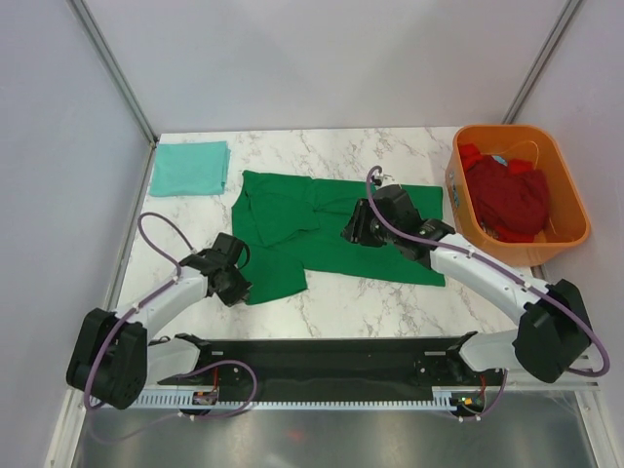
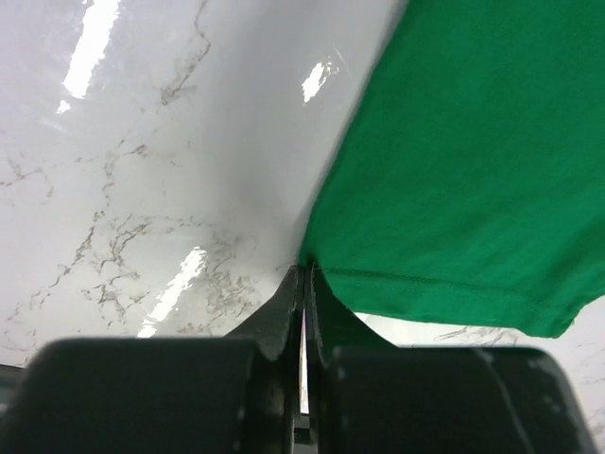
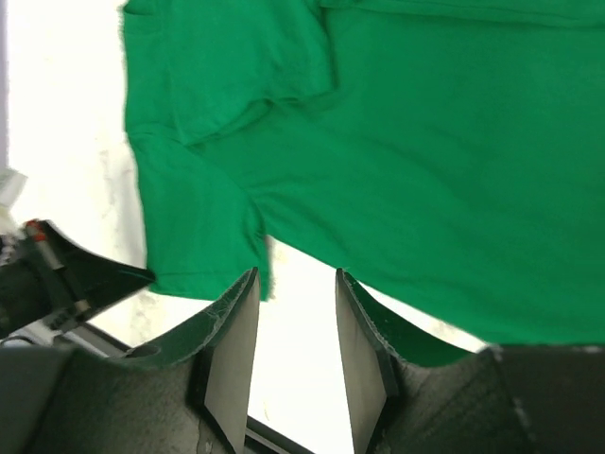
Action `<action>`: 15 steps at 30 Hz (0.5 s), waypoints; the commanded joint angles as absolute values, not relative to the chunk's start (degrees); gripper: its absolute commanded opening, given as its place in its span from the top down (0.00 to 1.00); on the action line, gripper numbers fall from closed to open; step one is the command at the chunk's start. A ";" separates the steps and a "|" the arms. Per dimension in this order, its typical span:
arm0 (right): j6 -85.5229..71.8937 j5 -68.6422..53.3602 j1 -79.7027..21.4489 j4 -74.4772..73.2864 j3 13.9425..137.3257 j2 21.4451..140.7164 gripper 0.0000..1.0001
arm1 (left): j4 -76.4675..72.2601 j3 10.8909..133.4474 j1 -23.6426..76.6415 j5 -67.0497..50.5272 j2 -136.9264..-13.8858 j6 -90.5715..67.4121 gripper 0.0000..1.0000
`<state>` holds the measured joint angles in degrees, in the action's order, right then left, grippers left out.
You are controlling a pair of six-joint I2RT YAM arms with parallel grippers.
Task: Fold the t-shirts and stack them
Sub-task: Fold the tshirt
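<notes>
Black fingers of the left gripper fill the bottom of the left wrist view, pressed tightly together with only a thin seam between them. The hemmed corner of the dark green t-shirt runs straight into that seam, so the tips pinch the cloth at its corner. From there the shirt spreads away up and to the right, flat on the white marble table. In the right wrist view the right gripper has its two fingers spread apart, bright tabletop showing in the gap, and the green cloth lies just beyond the tips with a sleeve and a creased fold toward the left. From overhead, the pinched corner is the shirt's near-left one, and the left arm reaches to it from its base at the near-left edge. The right arm stretches in from the near-right, its gripper over the shirt's middle – it is held clear above the cloth. The green shirt lies across the centre of the table, its left part rumpled and overlapped. A pale teal t-shirt sits folded at the far-left corner, well apart from the green one. At the far-right corner stands an orange tub holding the dark red t-shirts in a heap.
</notes>
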<state>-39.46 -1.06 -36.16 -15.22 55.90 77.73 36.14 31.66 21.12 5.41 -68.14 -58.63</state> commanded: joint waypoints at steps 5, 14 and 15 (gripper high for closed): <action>-46.65 12.56 -36.12 -36.72 55.02 66.73 0.48 | 40.94 31.02 22.32 12.48 -57.14 -56.51 0.98; -64.59 25.65 -36.12 -49.39 43.96 54.60 0.42 | 45.52 31.20 28.55 11.25 -49.84 -59.93 0.98; -66.69 26.71 -36.04 -49.57 42.12 53.97 0.41 | 46.22 31.11 28.91 11.25 -49.05 -60.29 0.98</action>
<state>-57.25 19.55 -36.16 -43.53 45.60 55.99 42.76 30.65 27.14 9.28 -51.86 -58.30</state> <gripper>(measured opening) 0.583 0.029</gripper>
